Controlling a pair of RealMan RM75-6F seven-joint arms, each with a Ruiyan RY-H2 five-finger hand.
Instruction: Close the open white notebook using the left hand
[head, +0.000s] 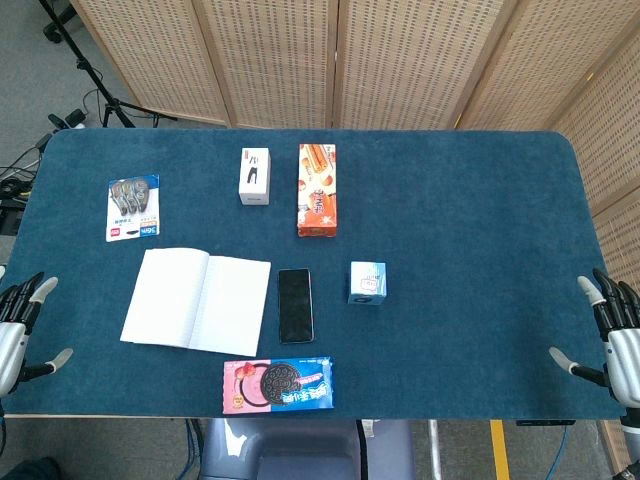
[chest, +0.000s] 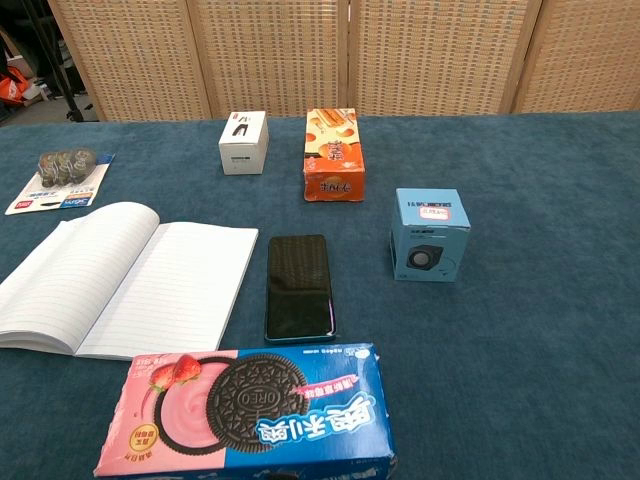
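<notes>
The white notebook (head: 197, 300) (chest: 125, 277) lies open and flat on the blue table, left of centre, its lined pages facing up. My left hand (head: 18, 328) hovers at the table's left edge, well left of the notebook, with fingers spread and nothing in it. At the right edge my right hand (head: 608, 334) is likewise spread and empty. Neither hand shows in the chest view.
A black phone (head: 295, 305) (chest: 298, 286) lies just right of the notebook. An Oreo box (head: 279, 385) sits at the front edge. A small blue box (head: 367, 282), an orange snack box (head: 316, 189), a white box (head: 255, 176) and a tape pack (head: 133, 208) lie farther back.
</notes>
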